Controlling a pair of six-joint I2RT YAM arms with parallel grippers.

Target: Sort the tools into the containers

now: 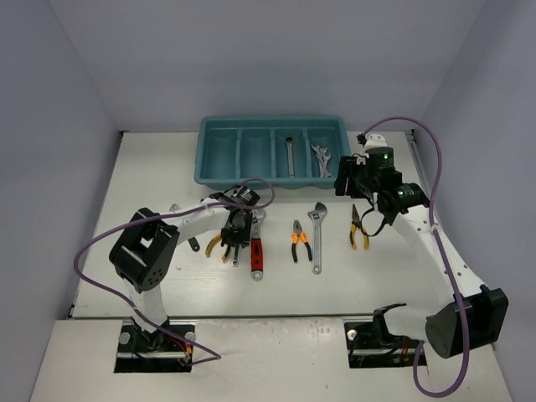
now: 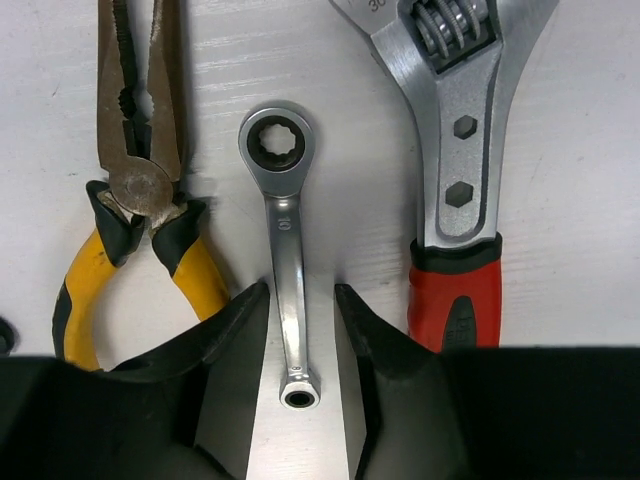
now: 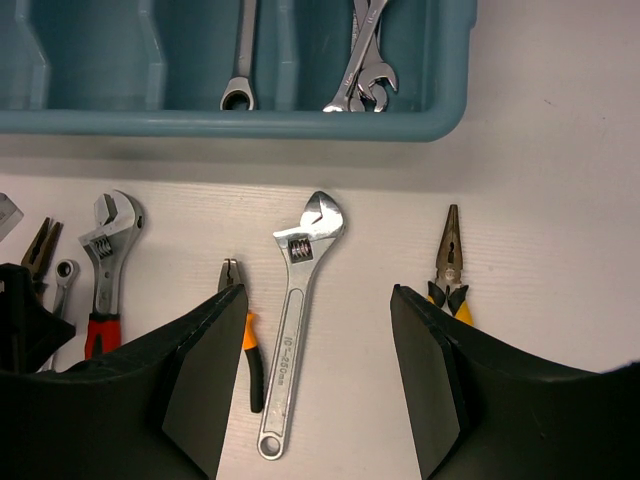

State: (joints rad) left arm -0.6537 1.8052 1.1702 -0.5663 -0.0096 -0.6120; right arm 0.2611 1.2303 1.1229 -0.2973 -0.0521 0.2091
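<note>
The teal tray (image 1: 272,124) lies across the far side of the table (image 1: 151,184), its four compartments side by side. The third from the left holds one silver spanner (image 1: 289,156) lying lengthwise, and the rightmost holds a small heap of silver spanners (image 1: 322,157) overlapping one another. The other tools lie in a row on the table in front of the tray. The silver adjustable wrench (image 3: 298,330) shows between the wide-spread fingers of the right gripper (image 3: 318,300), which is holding nothing. The orange-handled pliers (image 3: 245,340) lie just beside that wrench. The yellow-handled needle-nose pliers (image 3: 450,265) are on its other side, partly hidden by a finger. Further left, the red-handled adjustable wrench (image 2: 460,200) and the yellow-handled pliers (image 2: 140,200) flank a small ring spanner (image 2: 285,250). The left gripper (image 2: 300,300) is spread either side of the ring spanner's shaft, with a thin gap on each side. A dark-handled tool (image 1: 193,244) pokes out from under the left arm, too hidden to name.
</note>
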